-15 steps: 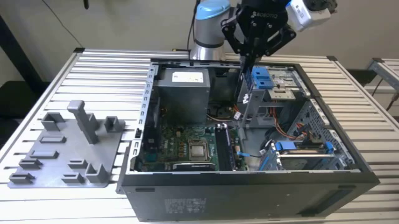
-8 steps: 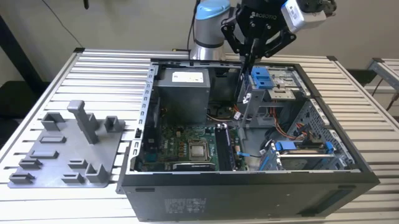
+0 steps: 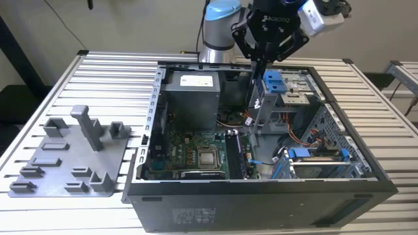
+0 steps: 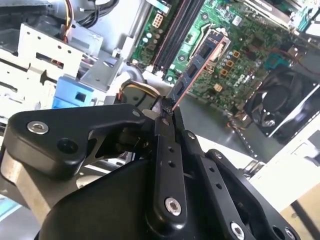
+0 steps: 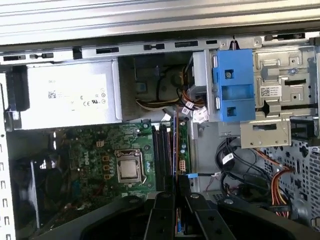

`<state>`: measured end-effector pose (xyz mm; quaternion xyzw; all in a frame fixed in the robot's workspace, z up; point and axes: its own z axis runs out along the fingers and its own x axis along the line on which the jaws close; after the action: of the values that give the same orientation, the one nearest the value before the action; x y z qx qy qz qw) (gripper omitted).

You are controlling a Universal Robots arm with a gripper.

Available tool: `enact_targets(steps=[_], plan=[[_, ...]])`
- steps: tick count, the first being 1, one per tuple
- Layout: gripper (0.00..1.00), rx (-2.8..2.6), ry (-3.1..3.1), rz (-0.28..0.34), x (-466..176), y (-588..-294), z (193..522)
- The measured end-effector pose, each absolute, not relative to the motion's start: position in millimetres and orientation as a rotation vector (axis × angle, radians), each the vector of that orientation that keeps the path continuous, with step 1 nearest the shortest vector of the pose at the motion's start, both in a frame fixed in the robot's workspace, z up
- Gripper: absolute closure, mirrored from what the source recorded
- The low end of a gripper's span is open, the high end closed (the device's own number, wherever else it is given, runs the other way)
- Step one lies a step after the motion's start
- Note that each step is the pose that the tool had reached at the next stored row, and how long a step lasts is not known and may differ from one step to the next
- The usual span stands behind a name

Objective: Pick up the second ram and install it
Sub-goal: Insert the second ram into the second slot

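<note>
My gripper (image 3: 263, 61) hangs over the open computer case (image 3: 261, 196), shut on the second ram (image 3: 257, 93). The stick is held by one end and points down into the case. In the second wrist view the dark stick (image 4: 197, 60) reaches out from the closed fingertips (image 4: 167, 112) toward the green motherboard (image 4: 240, 55) and its black memory slots (image 4: 172, 35). The first wrist view shows the ram (image 5: 176, 145) edge-on, as a thin line just beside the slots (image 5: 162, 155), with the gripper (image 5: 176, 192) below it. The stick's lower end is still above the board.
A grey power supply (image 3: 193, 98) fills the case's back corner. A blue drive bracket (image 3: 274, 81) and loose cables (image 3: 297, 137) sit close to the stick. The processor socket (image 3: 209, 157) is mid-board. A grey holder fixture (image 3: 72, 152) stands on the slatted table at the exterior view's left.
</note>
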<state>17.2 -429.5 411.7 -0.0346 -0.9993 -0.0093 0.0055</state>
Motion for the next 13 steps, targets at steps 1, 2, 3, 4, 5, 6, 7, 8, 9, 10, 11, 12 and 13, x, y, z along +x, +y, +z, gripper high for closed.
enact_targets(steps=[1, 2, 3, 4, 5, 6, 7, 8, 9, 10, 11, 12, 13], plan=[[0.86, -0.084, -3.129, -0.029, 17, -429, 411], [0.86, -0.063, -3.130, -0.029, 17, -429, 410], [0.86, -0.047, -3.130, -0.028, 17, -429, 408], [0.86, -0.042, -3.130, -0.028, 17, -429, 406], [0.86, -0.039, -3.130, -0.028, 17, -429, 405], [0.86, -0.036, -3.130, -0.027, 17, -429, 403], [0.86, -0.034, -3.130, -0.027, 17, -429, 401], [0.86, -0.033, -3.130, -0.027, 17, -429, 400], [0.86, -0.033, -3.130, -0.026, 17, -429, 399], [0.86, -0.033, -3.130, -0.026, 17, -429, 399], [0.86, -0.033, -3.130, -0.026, 17, -429, 399], [0.86, -0.033, -3.130, -0.026, 17, -429, 399], [0.86, -0.033, -3.130, -0.026, 17, -429, 399]])
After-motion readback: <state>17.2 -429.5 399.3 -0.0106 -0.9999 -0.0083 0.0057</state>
